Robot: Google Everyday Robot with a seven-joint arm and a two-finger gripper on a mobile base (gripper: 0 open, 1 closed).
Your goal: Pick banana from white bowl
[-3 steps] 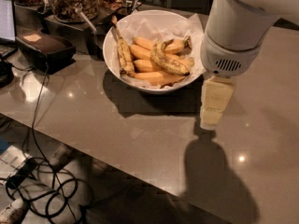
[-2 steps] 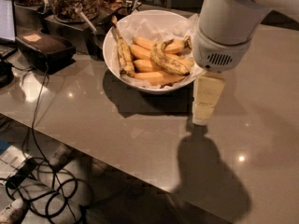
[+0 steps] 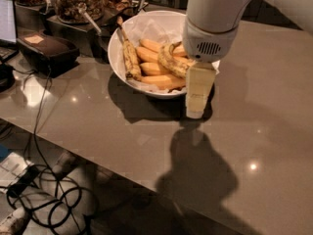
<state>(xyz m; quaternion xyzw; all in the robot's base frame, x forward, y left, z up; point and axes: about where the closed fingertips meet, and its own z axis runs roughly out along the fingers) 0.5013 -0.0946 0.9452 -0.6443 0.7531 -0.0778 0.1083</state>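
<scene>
The white bowl (image 3: 122, 70) stands on the grey counter, lined with crumpled white paper. In it lies the speckled yellow banana (image 3: 168, 62), curved, on top of several smooth orange-yellow bananas (image 3: 151, 67). A thinner dark-streaked banana (image 3: 129, 58) lies along the bowl's left side. My gripper (image 3: 196, 109) hangs from the big white arm at the bowl's right front rim, just right of the speckled banana and lower than it in the view. It holds nothing that I can see. The arm hides the bowl's right part.
A black box (image 3: 46, 50) sits left of the bowl on the counter (image 3: 254, 131). Jars of snacks (image 3: 76, 1) with scoops stand behind. A screen edge (image 3: 6, 13) is at far left. Cables (image 3: 44, 195) lie on the floor below the counter's front edge.
The arm and gripper have moved left toward the bowl; the gripper now overlaps the bowl's right front rim. The bananas have not moved.
</scene>
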